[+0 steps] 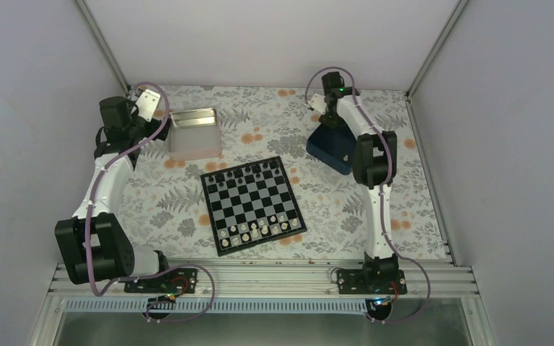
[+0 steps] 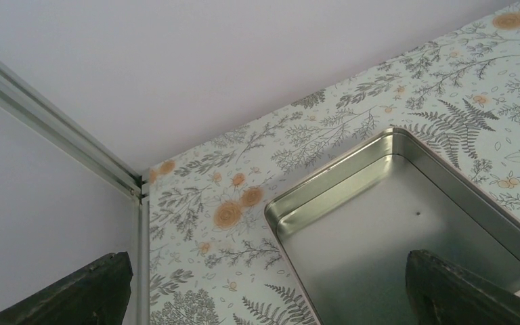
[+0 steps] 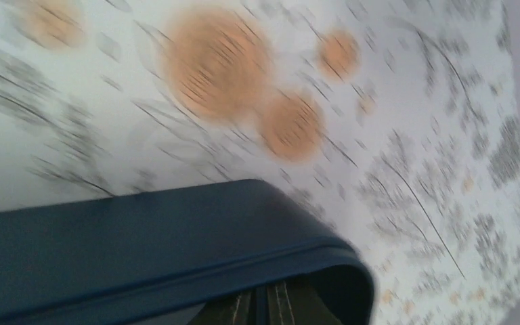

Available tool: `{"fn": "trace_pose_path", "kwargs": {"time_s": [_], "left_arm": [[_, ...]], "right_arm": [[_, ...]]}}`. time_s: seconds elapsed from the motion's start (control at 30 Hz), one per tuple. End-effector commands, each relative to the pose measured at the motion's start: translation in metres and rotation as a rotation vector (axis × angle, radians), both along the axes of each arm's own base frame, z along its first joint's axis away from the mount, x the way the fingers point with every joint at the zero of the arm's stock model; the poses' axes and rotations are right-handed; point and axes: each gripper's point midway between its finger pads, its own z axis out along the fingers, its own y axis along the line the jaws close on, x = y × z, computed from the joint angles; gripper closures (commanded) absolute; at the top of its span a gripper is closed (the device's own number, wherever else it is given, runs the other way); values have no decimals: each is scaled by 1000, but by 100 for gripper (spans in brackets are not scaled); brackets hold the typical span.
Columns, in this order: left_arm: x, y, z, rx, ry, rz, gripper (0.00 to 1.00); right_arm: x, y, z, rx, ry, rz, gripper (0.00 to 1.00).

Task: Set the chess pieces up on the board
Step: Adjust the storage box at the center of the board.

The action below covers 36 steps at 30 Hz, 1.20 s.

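Nearest the arm bases, the board (image 1: 252,205) lies flat in the middle of the flowered table (image 1: 346,209), turned a little askew. The white chess pieces (image 1: 254,230) stand along its near edge, filling the last row and nearly all of the row ahead. They are too small for me to count or to tell their ranks, but I think I see gaps, so I judge that side well begun and not finished. Along the board's far edge stands a line of black pieces (image 1: 245,171), which also looks incomplete.

Beyond the board on the left sits the silver tin (image 1: 195,133); the part of its floor that my left wrist view shows holds nothing. The left gripper (image 2: 264,301) hangs near the tin with its fingers spread wide and nothing between them.

Far right, the right gripper (image 3: 271,310) grips the far wall of the blue tray (image 1: 332,148) between its fingers and is moving the tray.

What remains, as I judge it, is filling the open squares. No view shows me how many pieces are left in the tray.
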Motion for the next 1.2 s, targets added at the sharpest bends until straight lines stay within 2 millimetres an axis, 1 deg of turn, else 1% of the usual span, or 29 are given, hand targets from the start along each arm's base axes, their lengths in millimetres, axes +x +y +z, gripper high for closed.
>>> {"fn": "trace_pose_path", "kwargs": {"time_s": [0.0, 0.03, 0.1, 0.17, 0.3, 0.4, 0.47, 0.57, 0.67, 0.77, 0.93, 1.17], "left_arm": [[-3, 0, 11, -12, -30, -4, 0], [-3, 0, 12, -13, -33, -2, 0], [-4, 1, 13, -14, -36, 0, 0], [-4, 0, 12, -14, -36, -2, 0], [-4, 0, 12, -16, -34, -7, 0], [-5, -1, 13, -17, -37, -9, 0], [-5, 0, 14, -16, -40, -8, 0], [-5, 0, 12, -19, -36, -10, 0], [-5, -1, 12, -21, -34, -14, 0], [-4, -2, 11, -26, -29, -20, 0], [-5, -2, 13, -28, -34, -21, 0], [-5, -3, 15, -30, -34, -24, 0]], "right_arm": [[-17, 60, 3, 88, 24, 121, 93], [-25, 73, 5, 103, 31, 143, 93], [-41, 92, 9, 133, 48, 179, 93], [-56, 105, 14, 150, 62, 202, 93], [-78, 116, 15, 169, 115, 219, 93], [-100, 118, 10, 166, 179, 228, 93], [-116, 119, 11, 171, 213, 236, 93], [-140, 117, 17, 182, 243, 240, 93], [-160, 108, 18, 175, 272, 223, 93], [-176, 99, 13, 162, 296, 209, 93], [-196, 87, 7, 149, 339, 187, 93], [-231, 65, 11, 141, 373, 153, 94]]}}
